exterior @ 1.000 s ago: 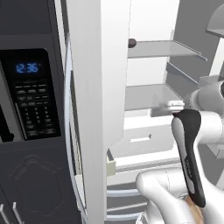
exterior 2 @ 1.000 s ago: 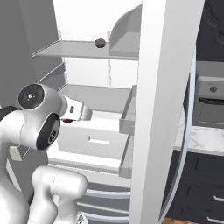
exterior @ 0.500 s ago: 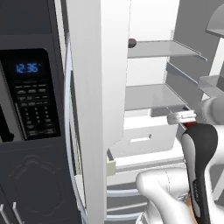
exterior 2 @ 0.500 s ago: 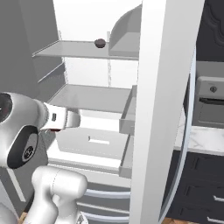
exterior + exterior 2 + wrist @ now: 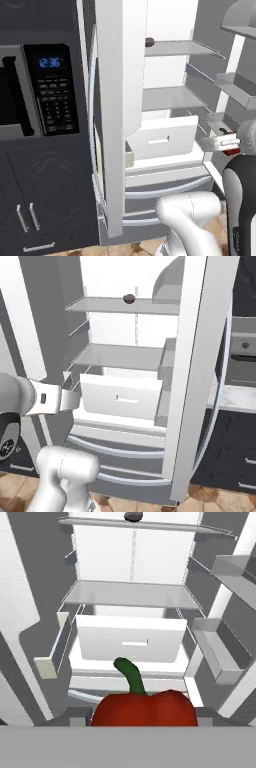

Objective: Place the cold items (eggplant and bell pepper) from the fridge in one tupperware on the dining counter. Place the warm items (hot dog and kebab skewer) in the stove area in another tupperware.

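My gripper (image 5: 144, 724) holds the red bell pepper (image 5: 145, 708) between its jaws just outside the open fridge (image 5: 165, 95), the pepper clear only from my hand camera, while a dark item (image 5: 129, 299) sits on the far top shelf.

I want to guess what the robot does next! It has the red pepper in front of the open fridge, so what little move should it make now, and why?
Probably pull the pepper a bit farther back from the fridge, then turn toward the counter. The hand view shows the gripper closed on the pepper, with the drawer and shelves well beyond it. The dark eggplant on the top shelf must wait.
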{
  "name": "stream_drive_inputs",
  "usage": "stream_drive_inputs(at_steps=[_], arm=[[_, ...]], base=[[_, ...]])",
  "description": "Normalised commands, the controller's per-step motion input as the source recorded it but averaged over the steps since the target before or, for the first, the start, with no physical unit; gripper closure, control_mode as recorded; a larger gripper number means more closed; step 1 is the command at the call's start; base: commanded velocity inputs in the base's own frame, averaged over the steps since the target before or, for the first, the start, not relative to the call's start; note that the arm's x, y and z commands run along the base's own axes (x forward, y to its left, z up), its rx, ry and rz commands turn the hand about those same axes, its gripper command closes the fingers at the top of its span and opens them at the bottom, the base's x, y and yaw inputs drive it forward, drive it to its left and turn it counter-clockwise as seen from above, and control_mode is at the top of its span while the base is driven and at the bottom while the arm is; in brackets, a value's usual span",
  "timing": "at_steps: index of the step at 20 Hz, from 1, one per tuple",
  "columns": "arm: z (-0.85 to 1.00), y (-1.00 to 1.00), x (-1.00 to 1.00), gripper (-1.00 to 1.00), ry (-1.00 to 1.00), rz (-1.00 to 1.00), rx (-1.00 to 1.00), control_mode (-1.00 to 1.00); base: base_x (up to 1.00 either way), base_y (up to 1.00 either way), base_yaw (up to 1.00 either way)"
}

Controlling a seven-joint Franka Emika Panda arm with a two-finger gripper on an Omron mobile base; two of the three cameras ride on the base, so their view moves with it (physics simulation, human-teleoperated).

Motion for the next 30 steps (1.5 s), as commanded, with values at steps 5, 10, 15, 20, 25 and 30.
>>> stream_drive_inputs(at_steps=[5, 10, 15, 20, 25, 30], arm=[[0.0, 0.0, 0.0, 1.0, 0.0, 0.0, 0.0, 1.0], [0.0, 0.0, 0.0, 1.0, 0.0, 0.0, 0.0, 1.0], [0.0, 0.0, 0.0, 1.0, 0.0, 0.0, 0.0, 1.0], [0.0, 0.0, 0.0, 1.0, 0.0, 0.0, 0.0, 1.0], [0.0, 0.0, 0.0, 1.0, 0.0, 0.0, 0.0, 1.0], [0.0, 0.0, 0.0, 1.0, 0.0, 0.0, 0.0, 1.0]], base=[[-0.78, 0.62, -0.09], [-0.71, 0.26, -0.4], [-0.72, 0.06, -0.75], [-0.67, 0.16, -0.81], [-0.68, 0.15, -0.81], [-0.7, 0.13, -0.79]])
